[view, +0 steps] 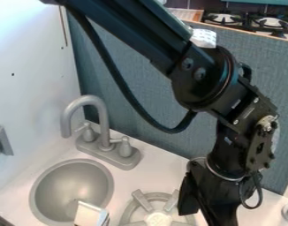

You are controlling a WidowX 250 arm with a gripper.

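Camera view. Gripper point(212, 198) hangs at the near right, just beside the grey burner point(142, 200) — cannot tell whether it is spread, pressed together or pinching anything. The burner lies on the white counter point(146, 174), right of the sink point(105, 170). A pale block point(90, 215) shows at the sink's near right part; whether it lies inside or rests on the rim, cannot tell.

Handling, as judged: the step looks like positioning close to the burner. Best done slowly, with the wrist upright and enough height to clear the raised spokes; a low sideways sweep could snag them. Any crossing left toward the block wants lift first, then a straight descent — square to its flat sides, clear of the rim. The faucet point(105, 128) stands at the far side, so the arm's drooping cable point(126, 95) needs room there.
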